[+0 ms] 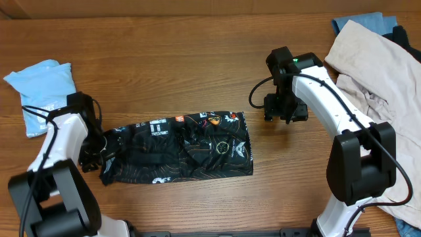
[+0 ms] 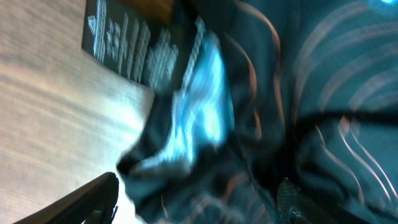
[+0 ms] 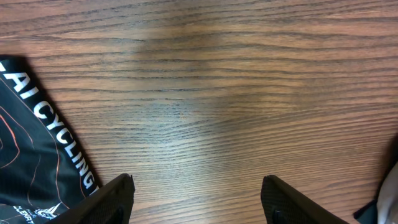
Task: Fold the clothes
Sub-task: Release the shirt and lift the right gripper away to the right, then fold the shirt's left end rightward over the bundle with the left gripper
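Note:
The black T-shirt [image 1: 184, 148] with thin orange lines and white lettering lies folded into a long band at the table's middle front. My left gripper [image 1: 92, 156] is at its left end. In the blurred left wrist view, the shirt's fabric [image 2: 261, 112] fills the middle and right of the frame and the left gripper [image 2: 193, 205] stands open, its jaws wide apart over loose cloth. My right gripper [image 1: 284, 113] hovers just right of the shirt's top right corner. It is open over bare wood [image 3: 196, 199], with the shirt's lettered edge [image 3: 37, 155] at its left.
A light blue folded garment [image 1: 43, 89] lies at the far left. A cream garment [image 1: 375, 72] is heaped at the right edge, with blue cloth [image 1: 365, 23] behind it. The wooden table [image 1: 197, 59] shows bare between them.

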`<state>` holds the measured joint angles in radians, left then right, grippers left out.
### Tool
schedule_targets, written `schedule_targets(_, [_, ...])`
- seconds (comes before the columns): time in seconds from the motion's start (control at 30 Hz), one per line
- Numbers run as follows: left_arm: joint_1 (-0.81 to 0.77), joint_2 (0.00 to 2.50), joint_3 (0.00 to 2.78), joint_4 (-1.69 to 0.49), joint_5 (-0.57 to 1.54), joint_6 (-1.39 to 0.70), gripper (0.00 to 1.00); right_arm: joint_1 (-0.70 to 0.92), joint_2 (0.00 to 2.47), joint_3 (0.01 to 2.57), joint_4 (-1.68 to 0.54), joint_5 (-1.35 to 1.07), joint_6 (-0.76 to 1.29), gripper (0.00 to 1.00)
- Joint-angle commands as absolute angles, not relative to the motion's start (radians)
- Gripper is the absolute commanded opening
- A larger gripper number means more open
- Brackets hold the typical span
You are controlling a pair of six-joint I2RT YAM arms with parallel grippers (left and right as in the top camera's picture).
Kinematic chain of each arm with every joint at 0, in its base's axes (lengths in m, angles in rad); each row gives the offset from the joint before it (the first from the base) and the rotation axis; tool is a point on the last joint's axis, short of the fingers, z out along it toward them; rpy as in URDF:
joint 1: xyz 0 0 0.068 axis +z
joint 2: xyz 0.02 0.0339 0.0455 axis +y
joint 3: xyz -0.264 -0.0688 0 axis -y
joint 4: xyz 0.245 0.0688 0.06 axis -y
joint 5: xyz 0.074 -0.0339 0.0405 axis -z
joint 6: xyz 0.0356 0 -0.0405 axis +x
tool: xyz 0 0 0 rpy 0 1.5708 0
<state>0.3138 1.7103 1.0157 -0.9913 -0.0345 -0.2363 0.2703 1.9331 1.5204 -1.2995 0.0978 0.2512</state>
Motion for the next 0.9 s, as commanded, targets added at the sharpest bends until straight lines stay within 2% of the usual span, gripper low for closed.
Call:
schedule_targets(0.0, [0.322, 1.768, 1.002, -0.952, -0.023, -0.212, 0.85, 0.274, 1.907, 1.540, -1.295, 0.107, 0.260, 0.69])
schedule_targets(0.2, [0.322, 1.879, 1.002, -0.910, -0.017, -0.205, 0.84, 0.274, 1.907, 1.540, -1.297, 0.104, 0.260, 0.69])
schedule_targets(0.27, [0.322, 1.909, 1.002, -0.912, -0.013, -0.204, 0.79, 0.274, 1.907, 1.540, -1.297, 0.104, 0.260, 0.69])
schedule_targets(0.3, [0.322, 1.922, 1.002, -0.912, 0.005, -0.191, 0.71, 0.274, 1.907, 1.540, -1.296, 0.104, 0.260, 0.69])
schedule_targets(0.33, [0.322, 1.928, 1.002, -0.915, 0.036, -0.165, 0.50, 0.274, 1.907, 1.540, -1.296, 0.104, 0.260, 0.69])
schedule_targets(0.4, [0.322, 1.929, 1.002, -0.920, 0.073, -0.138, 0.27, 0.274, 1.907, 1.540, -1.296, 0.104, 0.260, 0.69])
schedule_targets(0.47, [0.322, 1.929, 1.008, -0.933, 0.097, -0.126, 0.12, 0.274, 1.907, 1.540, -1.296, 0.104, 0.260, 0.69])
schedule_targets(0.57, [0.324, 1.925, 1.031, -0.966, 0.102, -0.126, 0.05, 0.274, 1.907, 1.540, -1.296, 0.104, 0.260, 0.69])
schedule_targets(0.87, [0.424, 1.818, 1.238, -1.180, 0.089, -0.113, 0.04, 0.274, 1.907, 1.540, -1.298, 0.104, 0.260, 0.69])
